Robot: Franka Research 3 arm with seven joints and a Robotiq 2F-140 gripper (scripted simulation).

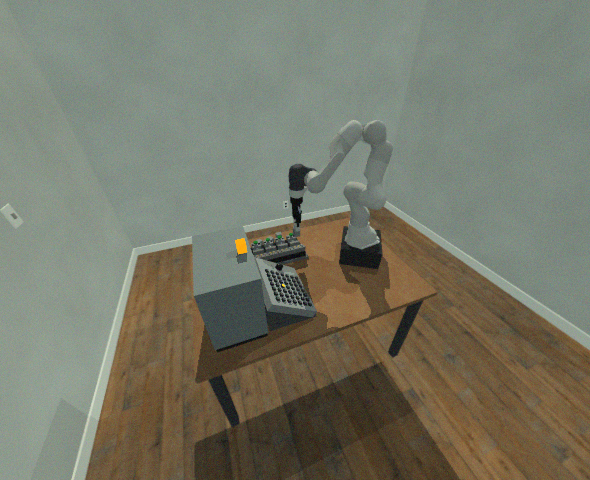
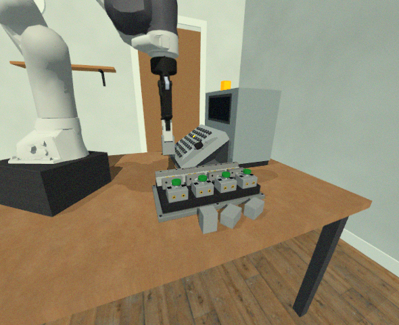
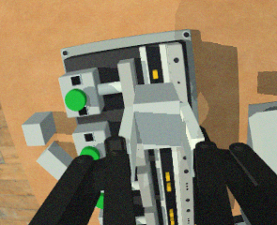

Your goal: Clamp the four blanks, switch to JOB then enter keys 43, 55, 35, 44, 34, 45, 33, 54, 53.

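My gripper (image 1: 296, 226) (image 2: 166, 130) (image 3: 157, 119) is shut on a grey blank (image 1: 296, 232) (image 2: 167, 141) (image 3: 159, 112) and holds it upright in the air over the rails at one end of the vise fixture (image 1: 280, 253) (image 2: 178, 210) (image 3: 114, 47). The four stations' rails look empty. Each station's valve has a green knob; the end one (image 2: 176, 181) (image 3: 76, 99) is nearest the blank. Three more blanks (image 2: 207, 219) (image 2: 230, 215) (image 2: 253, 208) lie on the table in front of the fixture. The sloped keypad (image 1: 286, 290) (image 2: 202, 141) shows one yellow lit key (image 1: 283, 284) (image 2: 194, 135).
The grey cabinet (image 1: 223, 289) (image 2: 252, 126) stands beside the keypad, with its amber lamp (image 1: 240, 245) (image 2: 225, 84) lit on top. The black selector knob (image 2: 198, 144) sits at the keypad's edge. The arm's black base (image 1: 360, 253) (image 2: 46, 181) stands on the table (image 2: 88, 244).
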